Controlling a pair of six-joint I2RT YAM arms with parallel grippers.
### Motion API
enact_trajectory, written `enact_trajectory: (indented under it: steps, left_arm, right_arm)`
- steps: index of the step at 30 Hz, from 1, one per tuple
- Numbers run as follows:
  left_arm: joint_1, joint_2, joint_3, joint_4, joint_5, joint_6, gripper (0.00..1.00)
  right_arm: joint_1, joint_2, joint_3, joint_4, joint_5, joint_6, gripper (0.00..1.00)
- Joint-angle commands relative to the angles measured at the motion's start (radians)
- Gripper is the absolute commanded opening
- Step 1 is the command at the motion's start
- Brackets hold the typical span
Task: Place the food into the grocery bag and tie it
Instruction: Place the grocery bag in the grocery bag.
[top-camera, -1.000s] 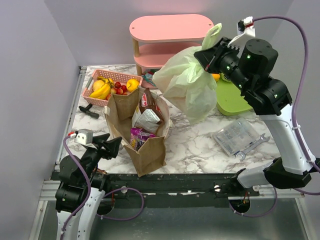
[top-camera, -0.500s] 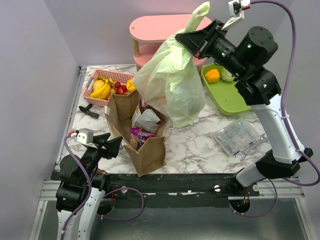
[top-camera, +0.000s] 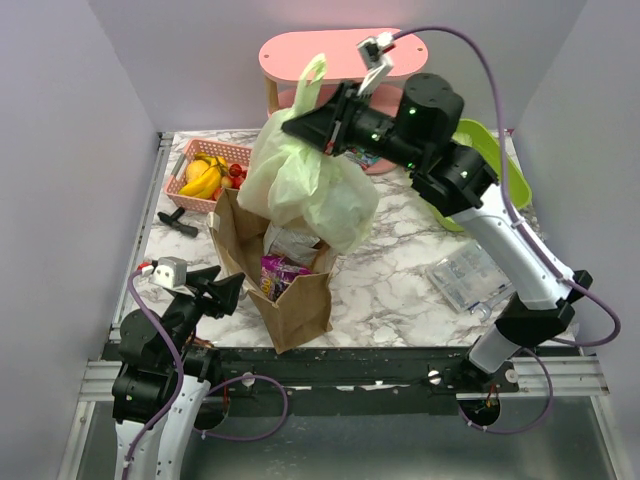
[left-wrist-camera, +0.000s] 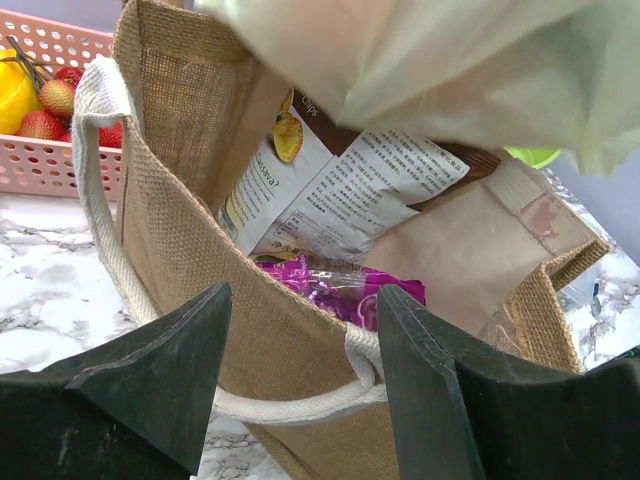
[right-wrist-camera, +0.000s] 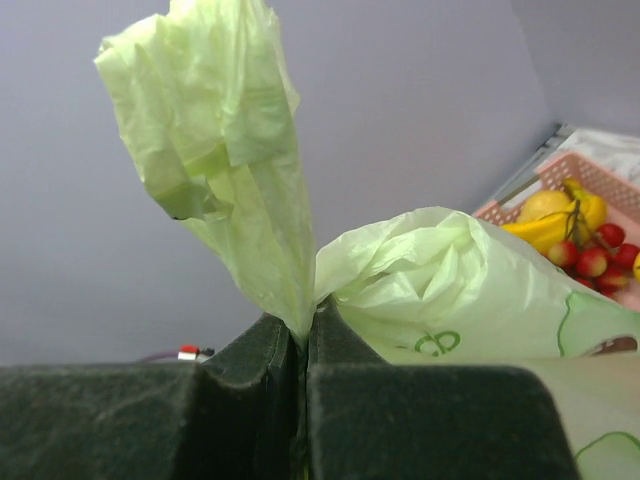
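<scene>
The right arm reaches high up from its base at the near right and bends across to the left, over the middle of the table (top-camera: 400, 290). The right gripper (top-camera: 300, 127) points left. It is squeezed tight on the top of the green bag (top-camera: 320, 195). In the right wrist view the two fingers (right-wrist-camera: 265, 350) press together with thin green plastic caught between them.

The green bag hangs in the air from that pinch. Its long way runs up and down, leaning a little to the right at the bottom. One handle (top-camera: 315, 72) sticks straight up above the fingers. The fat part hangs below and looks full, but what is inside cannot be seen. Its bottom hangs over the far side of the open brown bag (top-camera: 295, 295).

The left arm sits low at the near left corner. The left gripper (top-camera: 225, 290) points at the brown bag, just beside its left side. Its jaws are apart and hold nothing.

The brown bag stands upright on the table. Inside it are a white-and-brown snack pack (left-wrist-camera: 330, 190) and a purple pack (left-wrist-camera: 330, 295).

A pink basket (top-camera: 215, 150) of fruit sits at the far left. A green tray (top-camera: 495, 150) sits at the far right, partly behind the arm
</scene>
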Motion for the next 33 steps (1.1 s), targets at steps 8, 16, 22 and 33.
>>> enact_trajectory:
  steps: [8, 16, 22, 33]
  left_arm:
    - [0.006, -0.003, -0.004, 0.023, 0.028, 0.013, 0.62]
    - [0.006, -0.006, -0.004, 0.023, 0.025, 0.013, 0.62]
    - [0.007, -0.007, -0.004, 0.023, 0.026, 0.013, 0.62]
    - [0.007, -0.014, -0.005, 0.022, 0.024, 0.014, 0.62]
  right_arm:
    - [0.08, 0.051, -0.003, -0.063, 0.049, -0.023, 0.01]
    - [0.147, 0.19, 0.093, -0.166, 0.058, -0.028, 0.01]
    - [0.205, 0.295, 0.18, -0.236, 0.103, -0.055, 0.01]
    - [0.248, 0.437, 0.219, -0.219, 0.072, -0.064, 0.01]
